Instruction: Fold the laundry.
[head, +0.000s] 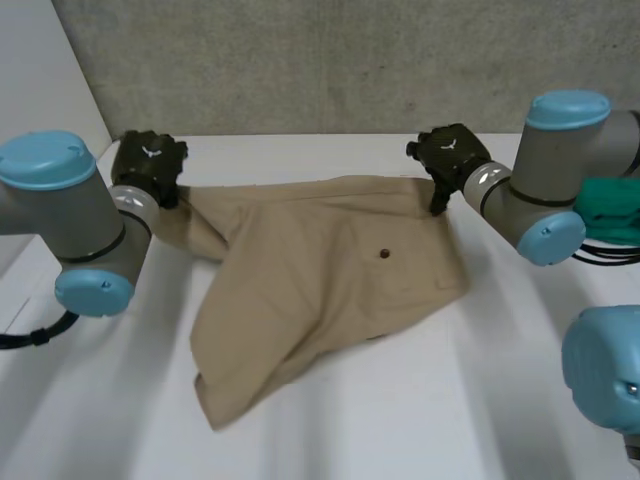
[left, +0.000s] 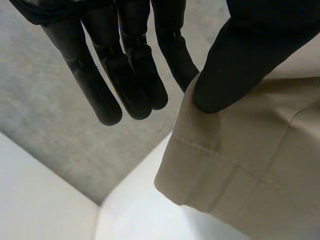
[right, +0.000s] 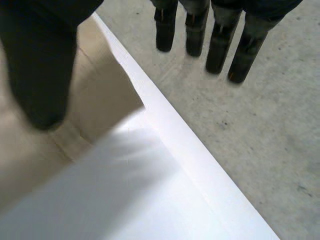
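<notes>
Across the white counter (head: 400, 420) lies a crumpled beige fabric garment (head: 320, 290) — the left robot hand (left: 240, 55) pinches its far-left hem, thumb against finger; the right robot hand (right: 40, 75) is spread at its far-right corner. A small dark button (head: 386, 254) sits mid-cloth.

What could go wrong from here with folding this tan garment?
1. The left hand pinches only the tan garment's hem corner, so it may slip out.
2. The right hand's fingers are straight beyond the table's edge, gripping nothing, so a lift could go lopsided.
</notes>
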